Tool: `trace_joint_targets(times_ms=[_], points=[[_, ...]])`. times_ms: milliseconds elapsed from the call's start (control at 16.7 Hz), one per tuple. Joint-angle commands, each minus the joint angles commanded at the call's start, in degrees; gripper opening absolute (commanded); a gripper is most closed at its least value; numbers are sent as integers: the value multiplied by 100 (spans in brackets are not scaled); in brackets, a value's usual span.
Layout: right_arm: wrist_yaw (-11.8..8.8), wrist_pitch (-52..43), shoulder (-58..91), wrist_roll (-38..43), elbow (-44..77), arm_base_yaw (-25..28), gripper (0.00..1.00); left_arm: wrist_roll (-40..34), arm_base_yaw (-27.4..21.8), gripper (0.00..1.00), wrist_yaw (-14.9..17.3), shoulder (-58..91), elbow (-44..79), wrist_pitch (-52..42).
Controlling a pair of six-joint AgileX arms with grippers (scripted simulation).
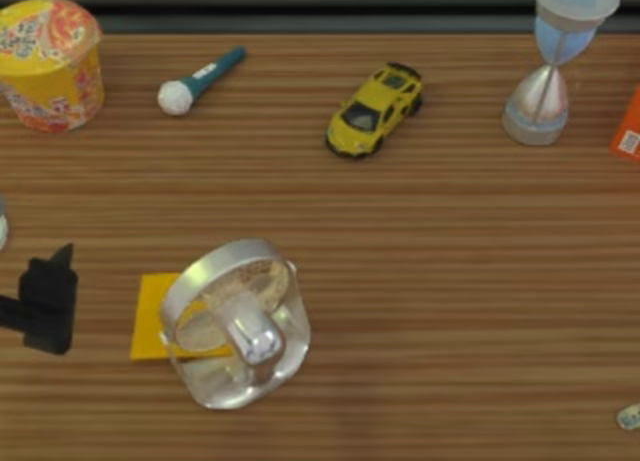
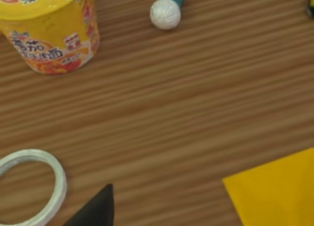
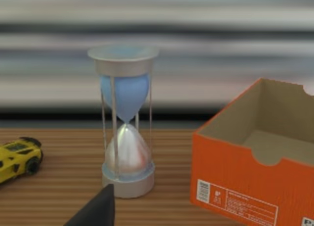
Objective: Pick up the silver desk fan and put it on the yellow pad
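The fan (image 1: 238, 324) stood on the surface (image 1: 450, 281), its base overlapping the pad's (image 1: 152, 316) right part. The left gripper (image 1: 48, 299) sat clear of it at the left edge, fingers released and holding nothing. The right gripper was outside the top view; I cannot tell its fingers' state.

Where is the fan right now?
In the top view the fan stands at the table's lower left, on the yellow pad, overlapping its right part, with the left gripper just beyond the pad's left edge.
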Motion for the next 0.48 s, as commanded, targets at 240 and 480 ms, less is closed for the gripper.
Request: trace_joint_targets(times_ms=[240, 480], points=[[0, 0, 0, 0, 0, 0, 100, 468, -690, 100, 4, 2377, 2056, -1550], [0, 0, 0, 0, 0, 0, 100, 917, -1344, 100, 11, 4638, 3957, -3020]])
